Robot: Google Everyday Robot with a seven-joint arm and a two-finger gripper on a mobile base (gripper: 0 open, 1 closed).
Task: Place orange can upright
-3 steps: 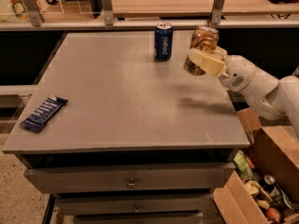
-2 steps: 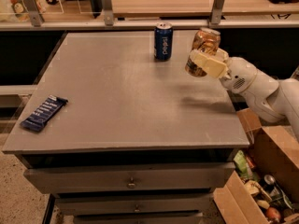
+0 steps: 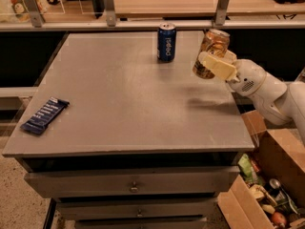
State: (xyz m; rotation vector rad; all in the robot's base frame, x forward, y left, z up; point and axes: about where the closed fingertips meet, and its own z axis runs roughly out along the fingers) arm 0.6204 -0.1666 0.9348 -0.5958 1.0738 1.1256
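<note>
My gripper [image 3: 215, 61] reaches in from the right and is shut on the orange can [image 3: 211, 52], a shiny gold-orange can with silver ends. The can hangs in the air above the right part of the grey table [image 3: 119, 99], tilted a little from upright with its top leaning right. A pale finger [image 3: 219, 66] lies across the can's front. The can's shadow falls on the table below it.
A dark blue soda can [image 3: 166, 42] stands upright at the table's back, left of the held can. A dark blue snack wrapper [image 3: 44, 115] lies near the front left edge. A cardboard box [image 3: 267, 185] with several items sits on the floor at the right. Drawers are below the tabletop.
The gripper and the orange can have shifted slightly to the right. Nothing else moved.
</note>
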